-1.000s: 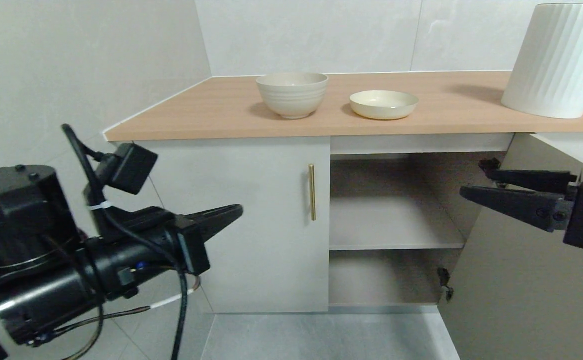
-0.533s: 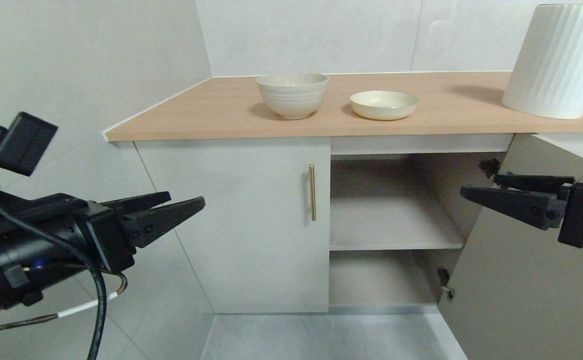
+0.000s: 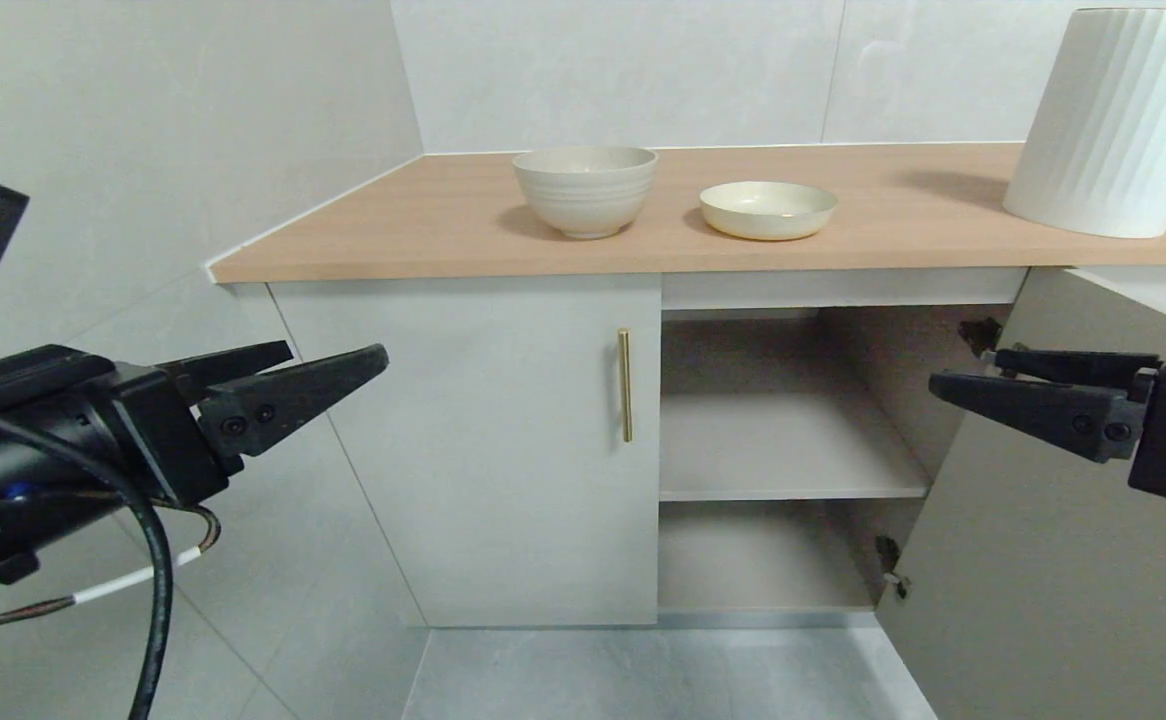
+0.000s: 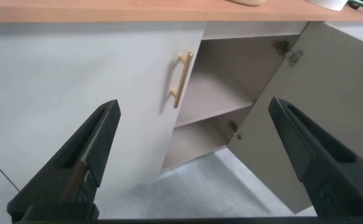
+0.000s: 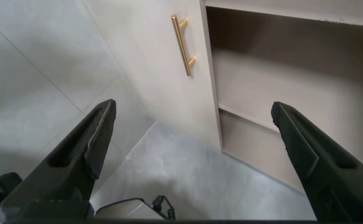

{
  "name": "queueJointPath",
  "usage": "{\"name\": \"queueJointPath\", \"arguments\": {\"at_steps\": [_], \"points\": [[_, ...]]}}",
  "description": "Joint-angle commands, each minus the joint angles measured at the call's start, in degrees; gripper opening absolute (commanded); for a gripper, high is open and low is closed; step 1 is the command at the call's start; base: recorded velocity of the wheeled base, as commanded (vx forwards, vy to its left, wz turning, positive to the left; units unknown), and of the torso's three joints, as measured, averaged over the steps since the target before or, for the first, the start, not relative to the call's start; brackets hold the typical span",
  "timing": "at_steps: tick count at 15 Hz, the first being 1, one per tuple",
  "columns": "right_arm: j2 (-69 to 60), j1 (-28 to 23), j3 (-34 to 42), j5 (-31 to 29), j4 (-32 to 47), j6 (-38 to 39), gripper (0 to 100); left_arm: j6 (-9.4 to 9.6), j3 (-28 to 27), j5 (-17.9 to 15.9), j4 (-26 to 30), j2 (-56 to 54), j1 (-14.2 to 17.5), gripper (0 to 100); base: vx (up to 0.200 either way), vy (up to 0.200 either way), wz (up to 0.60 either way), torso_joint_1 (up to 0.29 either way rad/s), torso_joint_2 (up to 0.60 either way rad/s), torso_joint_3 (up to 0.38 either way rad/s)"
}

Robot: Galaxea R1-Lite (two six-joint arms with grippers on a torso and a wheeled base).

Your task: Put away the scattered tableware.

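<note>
- While both arms hang in front of the cabinet [image 3: 473, 440], no tableware is in hand: the left gripper [image 3: 338, 352] has its fingers spread wide and holds nothing, and the right gripper [image 3: 963, 368] is likewise spread and unloaded.
- Tableware location: 2 pieces stand on the surface [image 3: 393, 235] above the cabinet. A deep ribbed bowl [image 3: 585, 190] sits over the closed half, and a shallow dish [image 3: 768, 209] sits just beside it over the open half. The 2 pieces do not touch.
- Storage location: the right-hand door [image 3: 1033, 560] is swung open, exposing a middle shelf [image 3: 783, 445] with a bottom level below it.
- Step in hand (judged): raise 1 gripper to surface height and take the first piece. The right gripper is nearer the dish; the left gripper is nearer the bowl.
- Technique: approach the rim from above or from the side, set 1 finger inside the wall and 1 outside, then close firmly — glazed ware is probably smooth and may slip.
- Clearance: keep the arm away from the tall white ribbed container [image 3: 1113, 120] at the right end of the surface, and from the edge of the right-hand door when lowering.
- Placement: seat the piece flat on the shelf, well inside its front edge, before releasing.
</note>
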Motion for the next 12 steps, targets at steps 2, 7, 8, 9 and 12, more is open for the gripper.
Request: {"name": "queueJointPath", "arguments": {"at_steps": [2, 7, 8, 9, 12], "points": [[-0.5, 0.1, 0.0, 0.0, 0.0, -0.1, 100, 0.05, -0.2, -0.1, 0.9, -0.3, 0.0, 100, 0.000, 0.000, 0.00, 0.000, 0.00, 0.000], [-1.3, 0.3, -0.3, 0.1, 1.8, -0.1, 100, 0.05, -2.5, -0.5, 6.9, -1.8, 0.0, 100, 0.200, 0.000, 0.00, 0.000, 0.00, 0.000], [-1.4, 0.3, -0.3, 0.0, 1.8, -0.1, 100, 0.05, -2.5, -0.5, 6.9, -1.7, 0.0, 100, 0.200, 0.000, 0.00, 0.002, 0.00, -0.002], [-1.4, 0.3, -0.3, 0.1, 1.8, -0.1, 100, 0.05, -2.5, -0.5, 6.9, -1.8, 0.0, 100, 0.200, 0.000, 0.00, -0.002, 0.00, 0.002], [-3.0, 0.3, 1.2, 0.7, 1.2, -0.3, 100, -0.21, -2.4, -0.8, 6.7, -2.3, 0.0, 100, 0.133, 0.000, 0.00, 0.000, 0.00, 0.000]]}}
